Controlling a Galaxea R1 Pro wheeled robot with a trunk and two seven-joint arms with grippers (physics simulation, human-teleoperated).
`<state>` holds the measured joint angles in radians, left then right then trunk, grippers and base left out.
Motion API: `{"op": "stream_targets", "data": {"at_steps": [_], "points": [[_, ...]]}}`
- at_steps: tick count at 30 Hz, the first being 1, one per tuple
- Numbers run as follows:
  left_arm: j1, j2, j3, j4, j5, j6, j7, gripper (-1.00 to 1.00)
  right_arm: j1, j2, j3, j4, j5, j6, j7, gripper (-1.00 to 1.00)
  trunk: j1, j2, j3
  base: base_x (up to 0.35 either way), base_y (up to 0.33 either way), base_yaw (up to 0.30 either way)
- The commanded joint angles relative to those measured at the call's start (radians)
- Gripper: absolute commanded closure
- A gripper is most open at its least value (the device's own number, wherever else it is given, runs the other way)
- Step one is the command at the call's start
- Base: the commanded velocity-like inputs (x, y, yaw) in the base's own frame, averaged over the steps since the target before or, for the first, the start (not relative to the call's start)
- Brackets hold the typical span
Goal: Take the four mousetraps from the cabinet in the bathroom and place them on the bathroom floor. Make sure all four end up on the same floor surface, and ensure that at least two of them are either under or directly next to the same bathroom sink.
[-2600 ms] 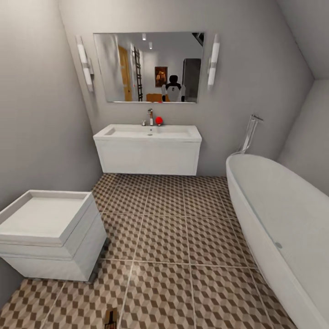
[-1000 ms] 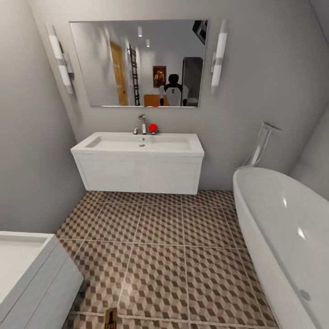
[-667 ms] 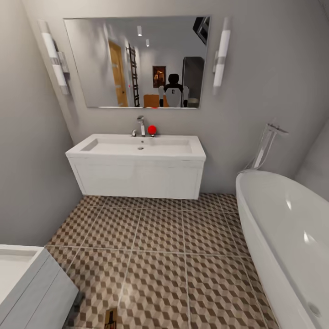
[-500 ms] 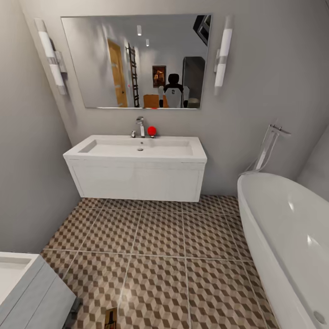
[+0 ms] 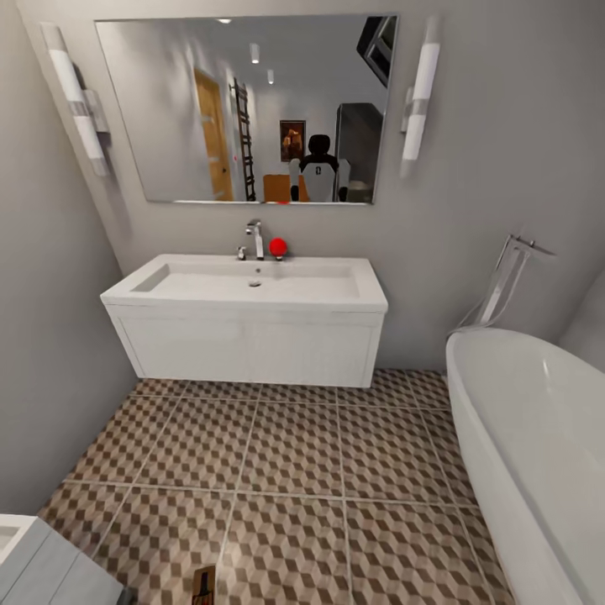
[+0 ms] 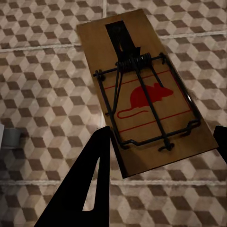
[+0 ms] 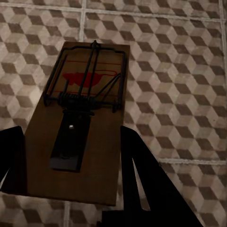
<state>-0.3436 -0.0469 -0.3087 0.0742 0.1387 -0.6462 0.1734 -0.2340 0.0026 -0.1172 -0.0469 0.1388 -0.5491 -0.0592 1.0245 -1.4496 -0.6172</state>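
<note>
My left gripper (image 6: 158, 149) is shut on a mousetrap (image 6: 142, 90), a brown wooden board with a dark wire spring and a red mouse print, held above the cube-pattern bathroom floor (image 6: 42, 94). A second mousetrap (image 7: 80, 123) sits in my right gripper (image 7: 75, 165), which is shut on it over the same floor (image 7: 179, 71). In the head view the end of one mousetrap (image 5: 203, 584) pokes in at the bottom edge. The white wall-hung sink (image 5: 248, 328) is straight ahead, with bare floor (image 5: 294, 445) in front of and under it. The cabinet is almost out of view.
A big white tub (image 5: 538, 454) runs along the right side. A corner of a white drawer unit (image 5: 38, 567) shows at the bottom left. A mirror (image 5: 244, 109) hangs above the sink, with a tap (image 5: 254, 239) and a small red ball (image 5: 277, 246) on the rim.
The camera has moved toward the sink, which now looks larger and lower. The white drawer unit has slid almost out at the bottom left. Both traps stay gripped.
</note>
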Motion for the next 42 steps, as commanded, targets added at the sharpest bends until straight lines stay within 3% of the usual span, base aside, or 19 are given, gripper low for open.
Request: {"op": "stream_targets", "data": {"at_steps": [1, 24, 42], "points": [[-0.002, -0.001, -0.009, 0.004, 0.007, -0.006, 0.003, 1.00, -0.001, 0.000, -0.007, 0.001, 0.007, -0.003, -0.001, 1.00, 0.000, 0.000, -0.001, 0.291, 0.000, 0.000], [-0.002, -0.001, -0.009, 0.004, 0.007, -0.006, 0.003, 1.00, -0.001, 0.000, -0.007, 0.001, 0.006, -0.003, 0.002, 1.00, 0.000, 0.000, -0.001, 0.288, 0.000, 0.000], [-0.002, -0.001, -0.009, 0.004, 0.007, -0.006, 0.003, 1.00, -0.001, 0.017, -0.006, 0.002, 0.006, -0.003, 0.006, 1.00, 0.000, 0.000, 0.002, 0.029, 0.000, -0.033]]}}
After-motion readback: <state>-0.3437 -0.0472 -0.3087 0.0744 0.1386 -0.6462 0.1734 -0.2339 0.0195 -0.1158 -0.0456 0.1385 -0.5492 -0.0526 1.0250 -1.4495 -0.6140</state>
